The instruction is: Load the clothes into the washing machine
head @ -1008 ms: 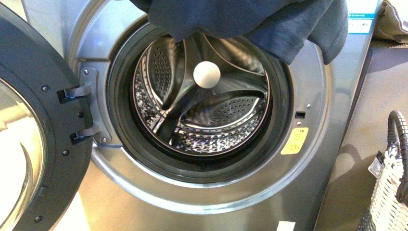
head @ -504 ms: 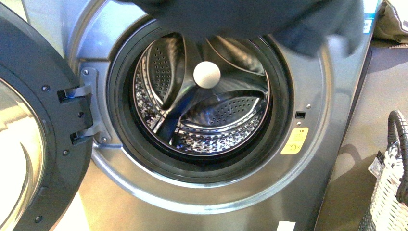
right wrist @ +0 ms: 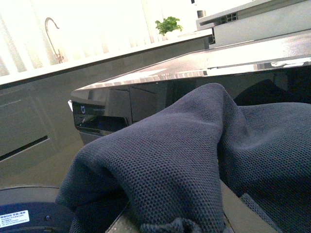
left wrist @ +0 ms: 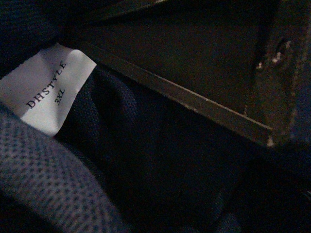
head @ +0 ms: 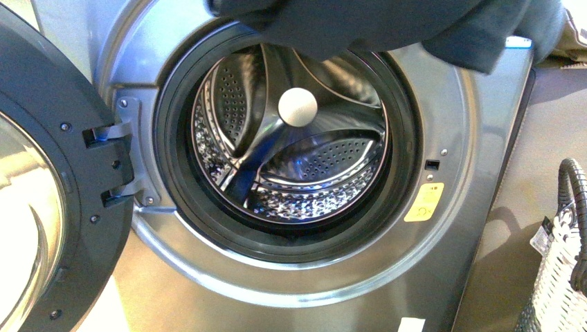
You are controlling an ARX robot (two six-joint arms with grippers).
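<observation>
The clothes [head: 387, 24], a dark navy mesh garment, hang across the top of the front view, above the washing machine's [head: 443, 228] open porthole. Its perforated steel drum [head: 297, 166] holds nothing. Both grippers are shut on the clothes and are partly hidden by the fabric. In the left wrist view the navy clothes [left wrist: 126, 145] fill the left and lower part of the picture, with a white size label [left wrist: 46, 90] showing. The right wrist view shows the clothes [right wrist: 165, 160] draped in folds over the gripper, with the washing machine's top [right wrist: 160, 73] behind.
The washer door [head: 48, 180] stands swung open at the left. A white woven basket [head: 561, 277] with a dark handle sits at the lower right. A yellow sticker [head: 423, 202] marks the washer front right of the porthole.
The clothes have risen and shifted right; the hanging folds that covered the upper drum opening now sit higher, leaving more of the drum in view.
</observation>
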